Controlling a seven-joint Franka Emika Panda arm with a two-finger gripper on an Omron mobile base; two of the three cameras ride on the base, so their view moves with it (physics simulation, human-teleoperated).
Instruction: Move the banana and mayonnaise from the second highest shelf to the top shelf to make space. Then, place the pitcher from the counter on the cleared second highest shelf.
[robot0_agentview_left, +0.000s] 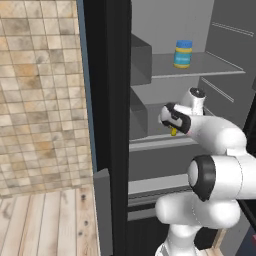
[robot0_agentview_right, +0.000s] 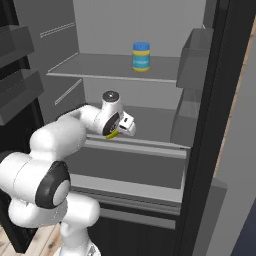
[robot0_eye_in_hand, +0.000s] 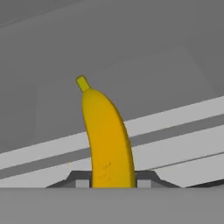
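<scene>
Left base view: fridge is seen open, w/ the jar (robot0_agentview_left: 183, 54) standing upright on the top shelf (robot0_agentview_left: 210, 67), towards its front. Arm reaches in from lower right at the level of the 2nd shelf (robot0_agentview_left: 150, 142). The gripper (robot0_agentview_left: 174, 129) is held just above that shelf's pale front rail, and a bit of the banana (robot0_agentview_left: 173, 132) is seen poking out yellow under the hand. Jaw state can't be told here, the hand covers it. Tiled wall (robot0_agentview_left: 40, 90) and wood floor (robot0_agentview_left: 45, 225) are seen at left.

Right base view: jar (robot0_agentview_right: 141, 56) is seen on the top shelf (robot0_agentview_right: 100, 67), blue lid up, well apart from the arm. Gripper (robot0_agentview_right: 121, 129) is placed over the 2nd shelf (robot0_agentview_right: 155, 125), near its front rail. Banana (robot0_agentview_right: 113, 134) shows as a yellow curve at the hand's lower edge, touching it. Fingers mostly hidden by the hand.

Hand view: banana (robot0_eye_in_hand: 107, 140) is seen dead centre, stem end up and away from the cam, curved. Its near end is gripped btwn the two dark finger tips (robot0_eye_in_hand: 81, 180), one pressed on each side; the jaws are pinched on the banana. Behind it the pale rail and grey 2nd shelf (robot0_eye_in_hand: 183, 118) run slantwise across the pic. Whether the fruit's lifted or touching the shelf can't be told.
</scene>
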